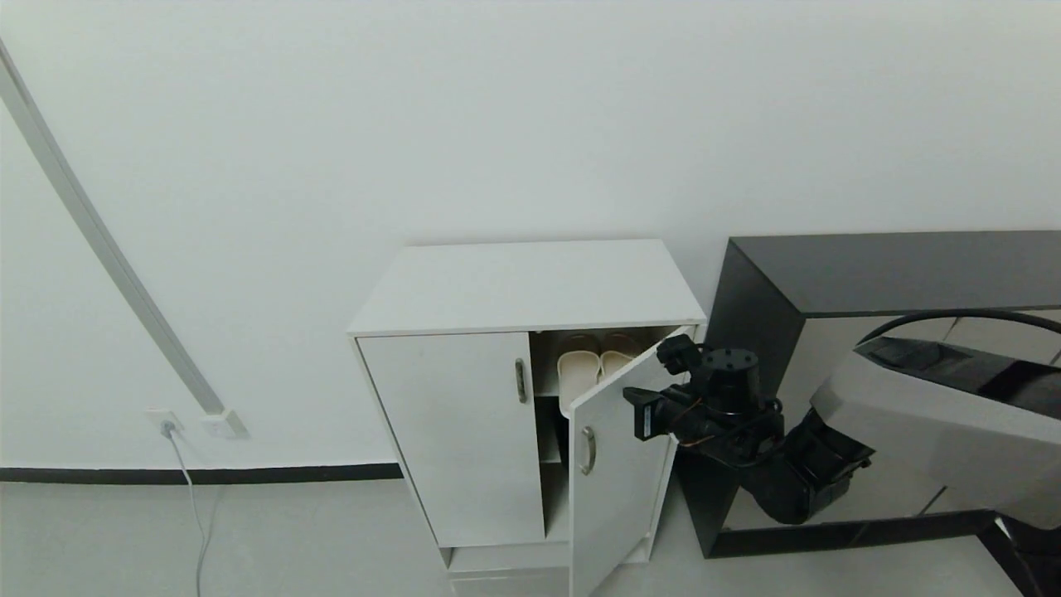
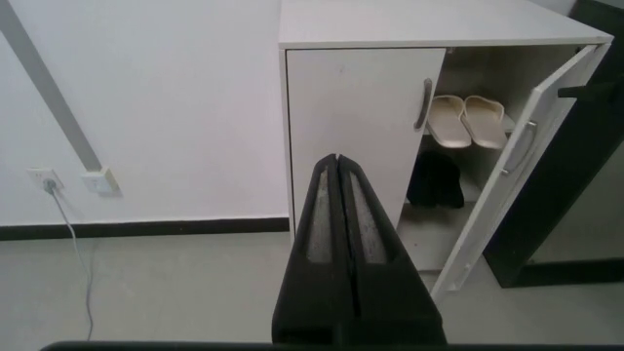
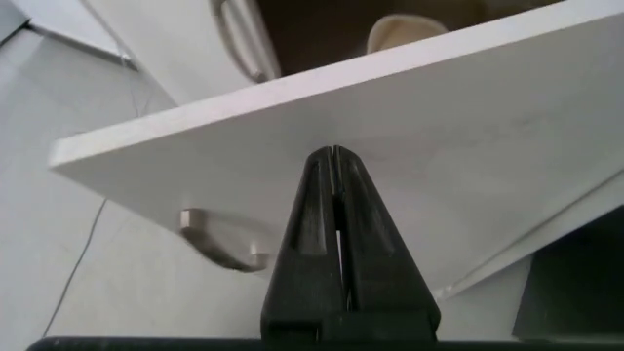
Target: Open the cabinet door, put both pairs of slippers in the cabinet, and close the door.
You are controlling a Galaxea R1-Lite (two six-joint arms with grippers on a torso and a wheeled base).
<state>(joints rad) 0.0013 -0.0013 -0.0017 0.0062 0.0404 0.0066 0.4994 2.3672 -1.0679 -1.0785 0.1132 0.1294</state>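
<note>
The white cabinet (image 1: 530, 282) stands against the wall with its left door (image 1: 452, 431) closed and its right door (image 1: 617, 473) partly open. A cream pair of slippers (image 1: 590, 366) (image 2: 470, 119) lies on the upper shelf. On the shelf below sits a black pair (image 2: 436, 180). My right gripper (image 1: 673, 352) (image 3: 336, 154) is shut, its tips against the handle side of the right door (image 3: 409, 146), near the top corner. My left gripper (image 2: 337, 158) is shut on nothing and hangs in front of the cabinet, well back from the left door (image 2: 361, 117).
A dark table (image 1: 879, 269) stands right beside the cabinet, close behind the open door. A wall socket with a cable (image 1: 170, 427) and a slanted conduit (image 1: 99, 240) are on the wall to the left. Grey floor lies in front.
</note>
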